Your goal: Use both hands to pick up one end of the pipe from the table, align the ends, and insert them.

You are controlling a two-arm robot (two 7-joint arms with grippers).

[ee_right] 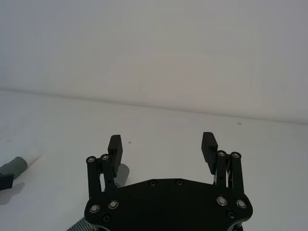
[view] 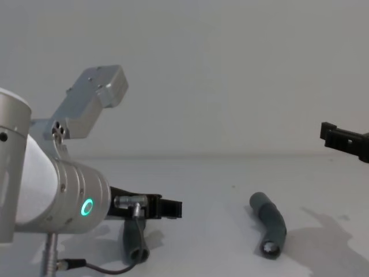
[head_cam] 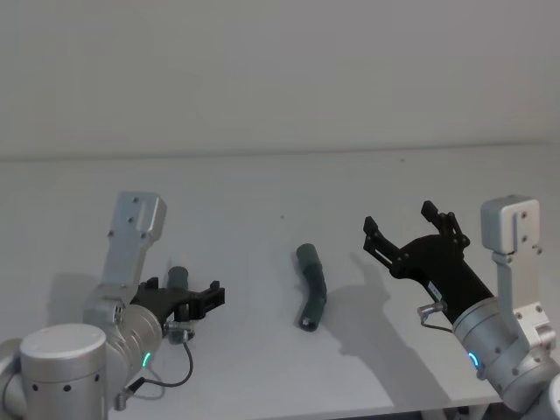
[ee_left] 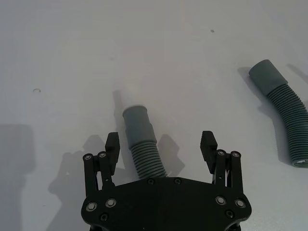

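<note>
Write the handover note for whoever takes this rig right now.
Left gripper: open, low over the table, straddling the left hose piece, not closed on it.
Right gripper: open, raised, to the right of the second hose piece, holding nothing.
Both pieces lie apart on the table.
Done: nothing grasped yet; the left is lined up for its grasp.
Left: grasp both pieces, lift, align, insert.

Pipe (ee_left: 288,130) showing ribbed matt plastic, cuff (ee_left: 267,77) smooth; tabletop (ee_left: 72,48) looking matt, smooth; right hand (ee_right: 162,142) showing matt black finish.
</note>
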